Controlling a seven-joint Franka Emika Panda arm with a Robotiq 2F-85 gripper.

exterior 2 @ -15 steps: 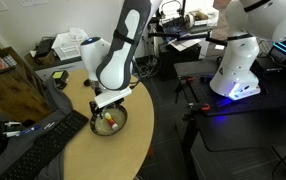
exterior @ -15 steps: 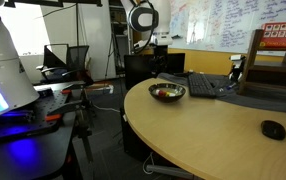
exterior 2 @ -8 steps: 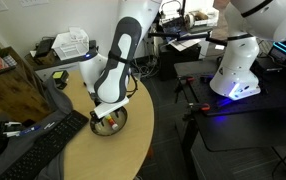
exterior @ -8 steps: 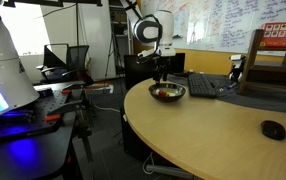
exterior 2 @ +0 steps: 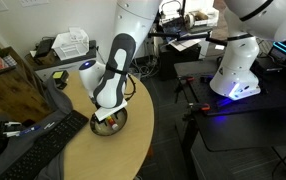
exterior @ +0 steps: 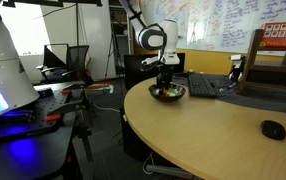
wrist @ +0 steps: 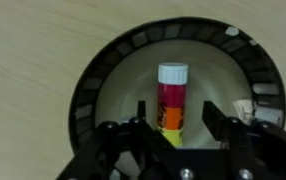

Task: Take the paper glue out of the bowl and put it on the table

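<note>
Hovering over the bowl (wrist: 88,95), I am holding the gripper (wrist: 176,128) apart astride the glue stick (wrist: 172,92), its long axis pointing straight ahead between the fingers.

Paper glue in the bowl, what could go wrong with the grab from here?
The round paper glue lies between the open hand's fingers and might roll on the curved bowl as they close. The fingers could also catch the bowl's wall and shove it across the table.
</note>
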